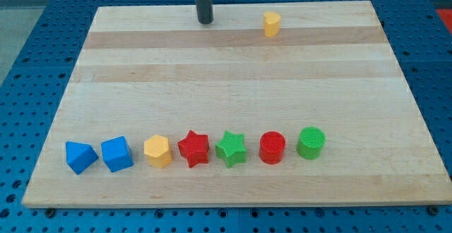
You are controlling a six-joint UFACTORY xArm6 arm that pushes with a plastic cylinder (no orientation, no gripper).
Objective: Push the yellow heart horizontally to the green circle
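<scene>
Eight small blocks lay on a pale wooden board (233, 78) that rested on a blue perforated table (28, 56). The yellow heart (272, 23) stood alone near the view's top, right of centre, well apart from all other blocks. The remaining seven formed a row near the view's bottom, from the view's left to right: a blue triangular block (80, 156), a blue cube (116, 153), a yellow hexagon (157, 151), a red star (193, 148), a green star (231, 148), a red cylinder (272, 148) and the green circle (311, 142), which sat slightly higher in the view than its neighbours. My tip (205, 21), the lower end of a plain dark rod with nothing that opens, closes or grips, stood on the board near its top edge, to the view's left of the yellow heart, at about the same height in the view, separated from it by bare wood and touching no block.
</scene>
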